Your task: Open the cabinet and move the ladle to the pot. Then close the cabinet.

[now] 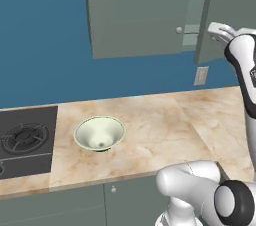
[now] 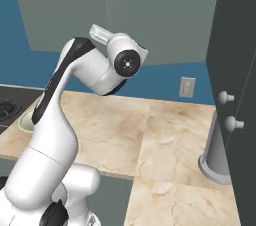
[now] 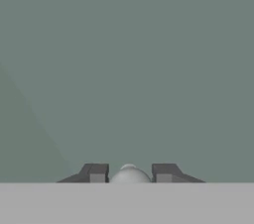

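The cabinet (image 1: pixel 135 12) hangs on the blue wall above the counter. Its left door carries a small round knob (image 1: pixel 179 30), and its right door (image 1: pixel 225 5) stands slightly ajar. In the hand view the flat grey-green door (image 3: pixel 129 69) is right in front of me. A pale round knob (image 3: pixel 130 176) sits between the two dark fingertips of my gripper (image 3: pixel 130 174), which is shut on it. My white wrist (image 1: pixel 222 32) reaches up to that right door. The ladle is hidden and the pot is on the counter.
A pale green-white pot (image 1: pixel 100 133) stands on the marble counter (image 1: pixel 165 120), with a dark stove (image 1: pixel 27 140) to its left. A wall outlet (image 1: pixel 201 75) sits below the cabinet. At the right are a grey cylinder (image 2: pixel 215 155) and a dark tall unit with two knobs (image 2: pixel 226 97).
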Controlling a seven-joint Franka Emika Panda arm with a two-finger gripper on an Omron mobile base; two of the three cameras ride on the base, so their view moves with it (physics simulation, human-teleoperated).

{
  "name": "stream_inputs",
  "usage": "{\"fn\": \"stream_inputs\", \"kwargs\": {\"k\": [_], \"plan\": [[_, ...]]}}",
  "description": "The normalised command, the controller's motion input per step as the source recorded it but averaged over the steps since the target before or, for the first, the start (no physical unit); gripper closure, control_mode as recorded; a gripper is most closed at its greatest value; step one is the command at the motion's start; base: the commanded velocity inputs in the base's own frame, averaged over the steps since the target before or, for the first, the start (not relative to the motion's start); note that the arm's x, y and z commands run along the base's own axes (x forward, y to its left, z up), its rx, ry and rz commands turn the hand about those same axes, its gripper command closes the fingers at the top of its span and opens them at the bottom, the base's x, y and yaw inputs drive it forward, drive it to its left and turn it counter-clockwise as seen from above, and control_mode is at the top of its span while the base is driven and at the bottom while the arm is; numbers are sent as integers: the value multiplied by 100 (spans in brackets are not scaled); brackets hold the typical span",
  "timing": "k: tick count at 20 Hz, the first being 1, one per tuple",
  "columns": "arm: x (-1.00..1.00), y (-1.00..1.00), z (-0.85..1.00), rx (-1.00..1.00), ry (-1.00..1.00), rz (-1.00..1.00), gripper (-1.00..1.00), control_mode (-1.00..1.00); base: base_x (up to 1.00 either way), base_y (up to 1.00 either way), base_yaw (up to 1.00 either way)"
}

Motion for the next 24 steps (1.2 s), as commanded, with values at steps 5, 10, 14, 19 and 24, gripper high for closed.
{"fn": "stream_inputs", "kwargs": {"k": [5, 10, 14, 19, 24], "plan": [[-55, -31, 22, -7, 0, 0, 100, -100, 0, 0, 0], [-58, -32, 23, -4, 0, 0, 100, -100, 0, 0, 0], [-52, -24, 17, -3, 0, 0, 100, -100, 0, 0, 0], [-52, -20, 18, -3, 2, 0, 100, -100, 0, 0, 0], [-25, -2, 8, -3, 6, 0, -100, -100, 0, 0, 0]]}}
